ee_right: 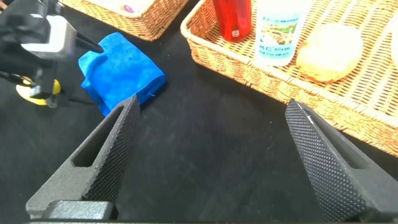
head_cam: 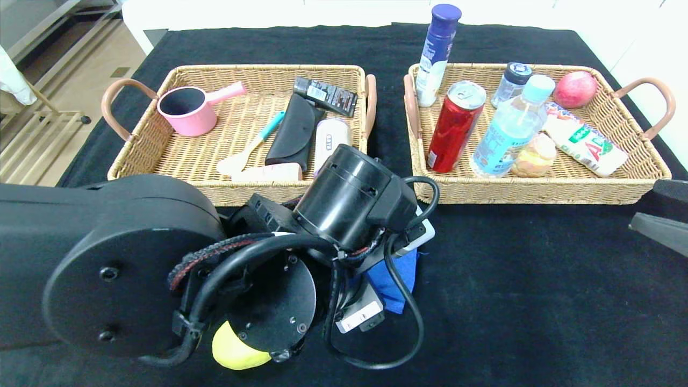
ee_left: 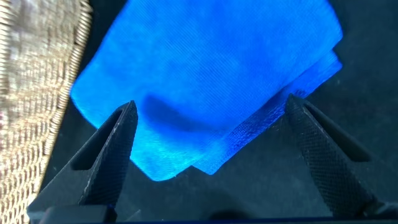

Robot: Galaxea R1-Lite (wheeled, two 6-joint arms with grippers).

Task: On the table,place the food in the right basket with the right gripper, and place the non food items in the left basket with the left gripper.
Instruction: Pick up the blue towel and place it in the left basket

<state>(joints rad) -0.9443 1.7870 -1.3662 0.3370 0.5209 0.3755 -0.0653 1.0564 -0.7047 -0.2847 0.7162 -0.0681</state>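
Observation:
My left gripper (ee_left: pixel 211 107) stands open, low over the folded blue cloth (ee_left: pixel 205 62), which lies on the black table (head_cam: pixel 537 295) between the fingers and is not gripped. In the head view my left arm covers most of the cloth (head_cam: pixel 398 279). The yellow lemon (head_cam: pixel 234 352) lies on the table by the arm's near side. The teal-handled spoon (head_cam: pixel 250 148) and a pale pink bottle (head_cam: pixel 269 173) lie in the left basket (head_cam: pixel 258 72). The red can (head_cam: pixel 454 129) and water bottle (head_cam: pixel 510 129) stand in the right basket (head_cam: pixel 537 191). My right gripper (ee_right: pixel 212 106) hangs open over bare table, holding nothing.
The left basket also holds a pink saucepan (head_cam: pixel 188 110) and a black case (head_cam: pixel 295 134). The right one also holds a red apple (head_cam: pixel 575 88), a snack packet (head_cam: pixel 586 142) and a tall blue-capped bottle (head_cam: pixel 438 54). The left basket's wicker wall (ee_left: pixel 37 93) stands close beside the cloth.

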